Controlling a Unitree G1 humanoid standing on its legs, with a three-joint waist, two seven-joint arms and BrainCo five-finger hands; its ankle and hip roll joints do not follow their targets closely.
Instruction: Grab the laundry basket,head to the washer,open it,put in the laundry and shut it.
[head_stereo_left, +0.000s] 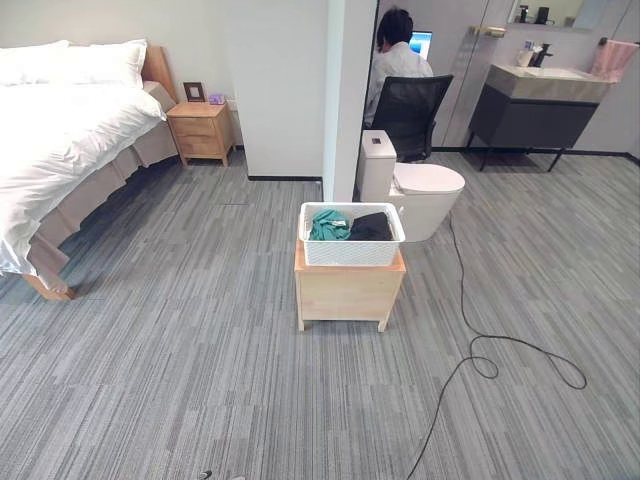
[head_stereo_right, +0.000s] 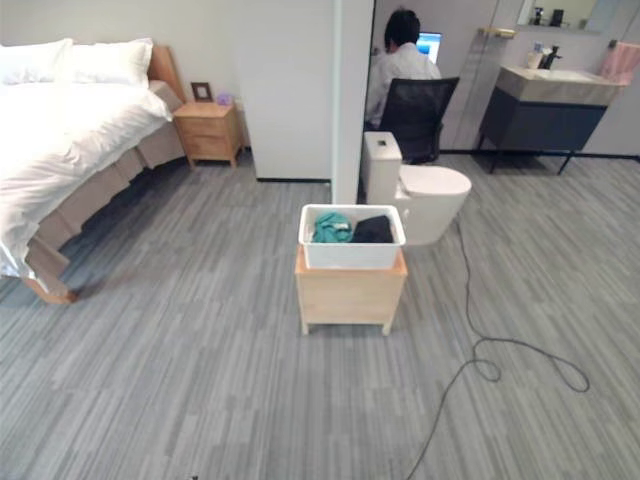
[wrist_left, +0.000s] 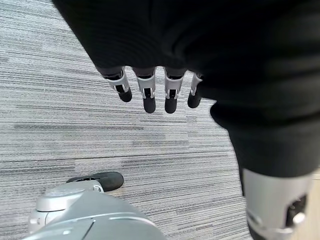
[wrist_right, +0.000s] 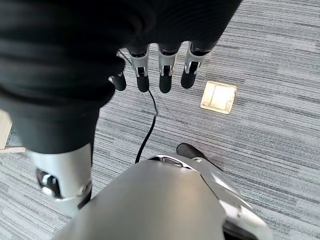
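Standing well back: laundry basket (head_stereo_left: 351, 236) sat on a small wooden bench (head_stereo_left: 348, 292), clothes (head_stereo_left: 349, 226) inside, raised to grabbing height. Left hand (wrist_left: 150, 92) and right hand (wrist_right: 155, 75) hung over carpet, fingers straight, holding nothing.

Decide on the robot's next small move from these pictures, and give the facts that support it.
Probably step forward toward the white laundry basket. It sits on a small wooden stand some way ahead across the carpet, holding green and dark clothes. The left hand and right hand both hang open and empty over the floor, too far off to grasp it yet.
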